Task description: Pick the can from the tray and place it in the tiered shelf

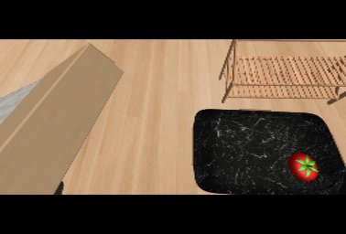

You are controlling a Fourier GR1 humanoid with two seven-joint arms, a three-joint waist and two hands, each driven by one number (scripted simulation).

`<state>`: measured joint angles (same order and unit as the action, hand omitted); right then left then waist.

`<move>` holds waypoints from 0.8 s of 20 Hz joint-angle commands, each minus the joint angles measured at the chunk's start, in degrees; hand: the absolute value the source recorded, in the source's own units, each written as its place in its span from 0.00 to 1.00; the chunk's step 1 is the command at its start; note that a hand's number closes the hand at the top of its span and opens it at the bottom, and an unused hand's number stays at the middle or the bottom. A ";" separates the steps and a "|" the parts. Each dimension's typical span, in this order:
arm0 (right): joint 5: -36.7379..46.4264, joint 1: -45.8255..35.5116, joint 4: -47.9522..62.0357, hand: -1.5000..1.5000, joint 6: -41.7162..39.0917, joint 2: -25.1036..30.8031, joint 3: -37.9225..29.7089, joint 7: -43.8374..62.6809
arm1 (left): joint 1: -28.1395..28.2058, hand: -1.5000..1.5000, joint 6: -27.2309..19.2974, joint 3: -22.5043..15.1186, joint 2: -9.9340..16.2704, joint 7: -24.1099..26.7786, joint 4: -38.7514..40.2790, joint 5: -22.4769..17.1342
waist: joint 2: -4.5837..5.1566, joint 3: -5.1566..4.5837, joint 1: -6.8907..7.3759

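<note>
Neither hand shows in the head view, so how far their fingers are open, and whether they have hold of anything, cannot be told, and no place can be given relative to a hand. The can does not show either: where it lies, which way it points and how its long axis runs cannot be told. The black marbled tray point(202, 137), a rounded square with raised walls and thin white veins across its floor, sits at the lower right of the pale wooden counter point(162, 114), its near edge and right side cut off by the view. The only thing seen in it is a round red tomato point(304, 167) with a green star-shaped stem cap, lying near the tray's right wall in the nearer half. Beyond the tray and apart from it stands the tiered shelf point(283, 71), a light wooden frame with thin upright posts and slatted levels whose slats run away from the viewer; its right end runs out of the view. A small dark shape at the right edge beside the shelf's foot is too small to make out. At the left a long tan cardboard-coloured block point(54, 123) runs slantwise from the lower left up toward the middle of the far counter, well apart from the tray. A grey mottled surface point(17, 100) shows along its left side at the view's edge.
</note>
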<state>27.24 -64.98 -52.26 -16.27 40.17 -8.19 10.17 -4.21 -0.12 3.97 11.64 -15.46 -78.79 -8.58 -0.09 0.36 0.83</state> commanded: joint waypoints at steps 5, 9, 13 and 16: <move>-1.87 -4.04 6.78 0.00 3.41 0.35 -6.08 2.46 | 0.43 0.50 0.46 -0.17 -0.45 -0.55 2.69 0.46 | 0.40 -0.37 0.09; -5.55 -4.59 6.65 0.00 5.69 -1.72 -9.91 5.09 | 2.58 0.50 -1.36 -2.21 -1.94 -3.20 -2.55 1.69 | 0.07 -0.33 0.08; -10.31 -7.22 7.89 0.00 6.76 -2.98 -14.30 5.99 | 0.65 0.50 -1.29 -1.12 -0.99 -4.38 -0.88 1.45 | 0.25 -0.34 0.12; -13.75 -7.73 8.47 0.00 6.99 -3.08 -17.44 8.63 | 1.96 0.50 0.23 -0.29 -0.60 -2.64 -0.89 0.40 | 0.11 -0.36 -0.10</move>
<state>17.00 -70.63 -44.93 -10.43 38.08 -22.31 16.07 -3.39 -0.31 3.65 10.91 -16.01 -80.42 -7.83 -0.17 0.32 0.69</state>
